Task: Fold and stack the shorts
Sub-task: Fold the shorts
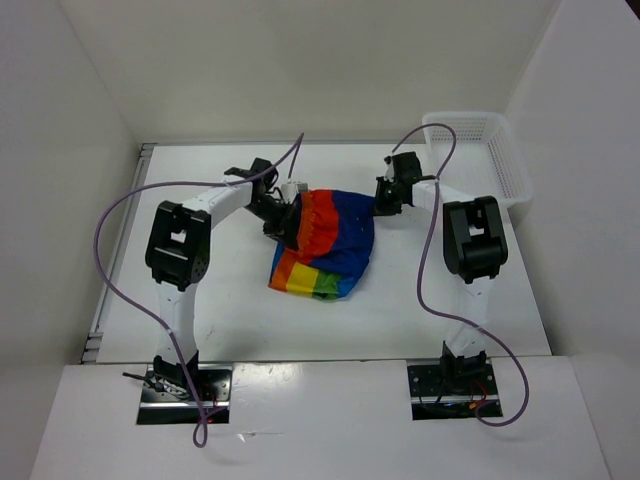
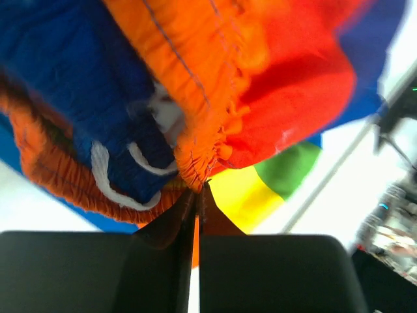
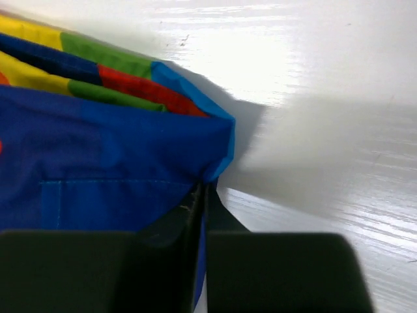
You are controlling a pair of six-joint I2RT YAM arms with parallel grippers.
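One shorts (image 1: 335, 240) between left gripper (image 2: 197, 197), right gripper (image 3: 203, 193)

The left gripper (image 2: 197, 195) has its two dark fingers pressed together on the gathered orange waistband (image 2: 195, 85) of the shorts (image 2: 300, 85). The cloth hangs above them, with blue, red, yellow and green parts. A white drawstring (image 2: 104, 179) lies on the blue part. The white table (image 2: 26, 202) shows below.

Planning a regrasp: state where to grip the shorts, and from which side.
Grip the shorts at the edges: gathered orange waistband from the left, where the left gripper pinches it; blue corner from the right, like the right gripper. Both stick out thin.
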